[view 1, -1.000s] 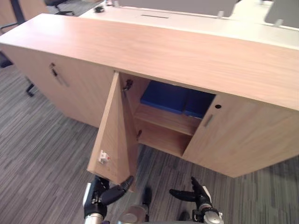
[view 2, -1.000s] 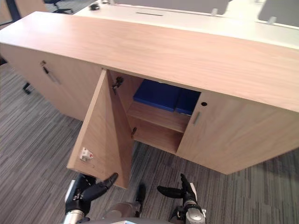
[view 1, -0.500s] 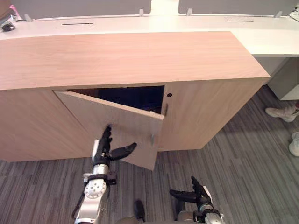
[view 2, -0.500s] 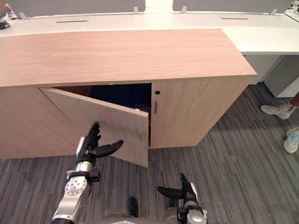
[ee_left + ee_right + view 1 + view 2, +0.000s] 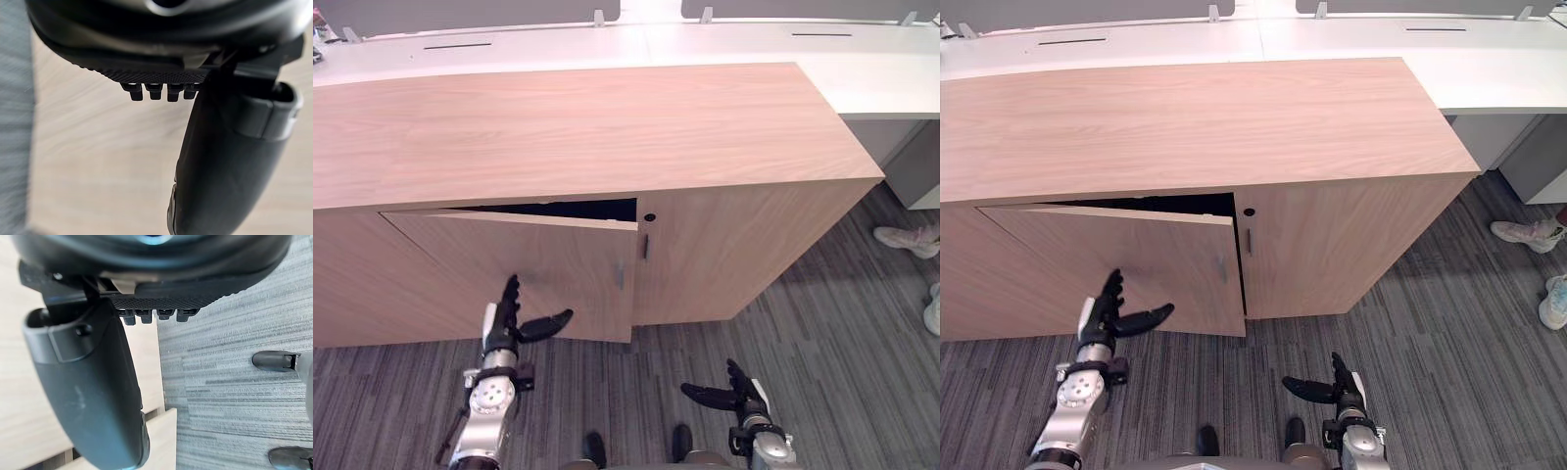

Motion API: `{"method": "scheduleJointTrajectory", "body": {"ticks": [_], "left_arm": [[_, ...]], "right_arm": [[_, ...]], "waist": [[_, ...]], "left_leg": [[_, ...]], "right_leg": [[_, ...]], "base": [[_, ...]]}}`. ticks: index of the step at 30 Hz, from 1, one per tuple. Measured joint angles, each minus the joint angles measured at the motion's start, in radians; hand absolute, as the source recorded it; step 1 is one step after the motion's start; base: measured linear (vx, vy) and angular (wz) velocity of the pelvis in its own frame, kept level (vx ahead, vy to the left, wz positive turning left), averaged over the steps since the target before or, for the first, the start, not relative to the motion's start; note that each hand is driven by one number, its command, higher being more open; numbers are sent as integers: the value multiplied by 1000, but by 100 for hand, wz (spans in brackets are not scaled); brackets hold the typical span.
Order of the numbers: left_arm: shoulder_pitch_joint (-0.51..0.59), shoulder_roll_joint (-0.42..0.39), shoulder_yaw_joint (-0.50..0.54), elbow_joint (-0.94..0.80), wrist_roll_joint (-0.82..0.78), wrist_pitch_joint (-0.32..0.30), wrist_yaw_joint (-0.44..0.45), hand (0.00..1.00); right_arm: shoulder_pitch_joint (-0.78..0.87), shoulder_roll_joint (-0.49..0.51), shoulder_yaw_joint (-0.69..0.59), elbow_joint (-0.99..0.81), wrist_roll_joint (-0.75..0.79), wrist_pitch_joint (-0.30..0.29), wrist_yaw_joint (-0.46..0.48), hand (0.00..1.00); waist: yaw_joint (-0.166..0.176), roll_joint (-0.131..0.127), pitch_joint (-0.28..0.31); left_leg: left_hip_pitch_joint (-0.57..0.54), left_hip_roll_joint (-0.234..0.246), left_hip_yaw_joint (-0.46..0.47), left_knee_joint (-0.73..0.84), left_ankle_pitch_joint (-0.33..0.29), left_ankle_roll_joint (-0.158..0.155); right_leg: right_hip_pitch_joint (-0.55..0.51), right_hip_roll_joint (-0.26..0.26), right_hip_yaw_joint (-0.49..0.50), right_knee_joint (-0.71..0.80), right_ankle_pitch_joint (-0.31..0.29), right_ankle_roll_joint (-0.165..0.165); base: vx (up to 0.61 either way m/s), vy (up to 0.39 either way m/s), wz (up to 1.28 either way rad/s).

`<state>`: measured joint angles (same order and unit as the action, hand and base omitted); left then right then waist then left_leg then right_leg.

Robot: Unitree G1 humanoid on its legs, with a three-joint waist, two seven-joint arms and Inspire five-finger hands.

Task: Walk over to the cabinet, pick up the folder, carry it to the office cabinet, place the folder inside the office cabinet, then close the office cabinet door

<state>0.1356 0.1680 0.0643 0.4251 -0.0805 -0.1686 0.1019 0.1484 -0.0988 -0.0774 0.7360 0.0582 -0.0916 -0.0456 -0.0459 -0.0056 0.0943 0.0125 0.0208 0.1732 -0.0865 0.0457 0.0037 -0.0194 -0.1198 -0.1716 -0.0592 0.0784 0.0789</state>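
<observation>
Step in hand: closing the office cabinet [image 5: 568,117] door.

My left robot hand [image 5: 504,318] is at the lower part of the left door [image 5: 563,264]. Its fingers are straight and spread apart, the thumb stands out to the side, and it clamps on nothing. In the left wrist view the wood grain lies close past the fingertips, so I judge contact or near-contact.

The door hinges on my left. Its free edge lies to my right, beside the right door [image 5: 744,245], and stands out from the carcass. A dark wedge-shaped gap [image 5: 558,208] under the top panel widens toward that free edge. The remaining travel is therefore straight ahead, away from me.

My hand sits nearer the hinge than the free edge — I judge a push further right would give more leverage.

My right robot hand [image 5: 729,397] hangs low over the carpet, fingers relaxed and apart, well clear of the door. The left arm is the nearer one.

Folder: hidden — the interior is too dark to see into. I judge it to be inside.
</observation>
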Motion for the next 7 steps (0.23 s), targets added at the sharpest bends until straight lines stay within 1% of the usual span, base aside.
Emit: {"method": "scheduleJointTrajectory", "body": {"ticks": [2,4,7], "left_arm": [[65,-34,-1,23,-14,1,-21,100],[115,-41,0,41,-27,1,-43,100],[170,-40,11,127,-36,2,-66,100]], "right_arm": [[2,1,-8,0,0,0,-6,100],[13,9,-14,-1,0,0,-13,100],[22,24,-32,-1,-3,3,-22,100]], "waist": [[1,0,0],[6,1,-3],[10,2,-8]], "left_leg": [[3,-7,3,0,0,0],[6,-9,3,-1,2,2],[13,-10,1,-4,4,-2]], "right_leg": [[0,-6,0,0,0,0],[2,-8,0,1,0,0],[5,-9,-2,1,-1,1]], "base": [[-108,6,-4],[-100,7,0],[-85,-5,1]]}}
